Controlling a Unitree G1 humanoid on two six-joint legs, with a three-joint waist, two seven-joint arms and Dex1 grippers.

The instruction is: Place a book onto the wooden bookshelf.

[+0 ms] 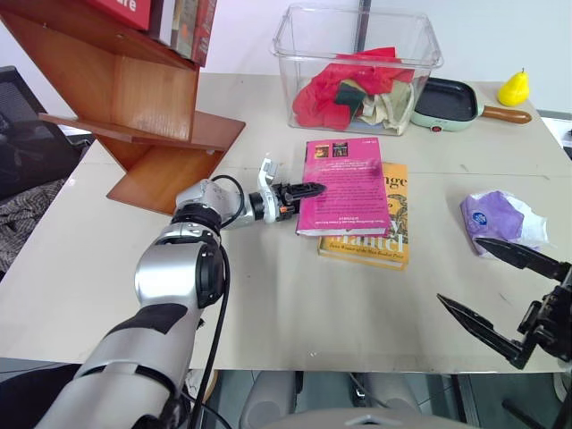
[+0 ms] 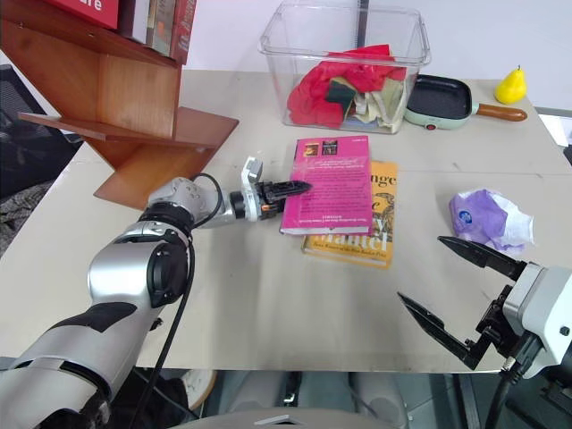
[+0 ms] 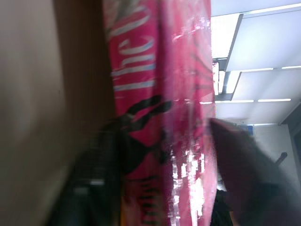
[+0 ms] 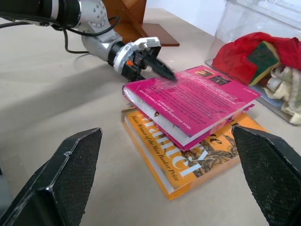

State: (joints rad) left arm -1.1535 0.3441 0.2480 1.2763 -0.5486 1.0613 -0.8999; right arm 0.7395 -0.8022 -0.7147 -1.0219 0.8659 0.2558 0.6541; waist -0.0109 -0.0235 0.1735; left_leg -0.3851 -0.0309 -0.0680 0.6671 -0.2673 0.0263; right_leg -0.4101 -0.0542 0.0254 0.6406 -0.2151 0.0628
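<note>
Pinching the glossy magenta book (image 1: 343,185) at its spine edge with the left gripper (image 1: 305,190).
Lying flat atop a yellow-orange paperback (image 1: 386,234) on the matte beige table (image 1: 295,304); right gripper (image 2: 451,284) spreading wide.

The book (image 1: 344,185) sits on top of another book (image 1: 386,234) mid-table, bookshelf (image 1: 134,107) off to the left, bin (image 1: 357,67) behind, pan (image 1: 447,103) right of that.
</note>
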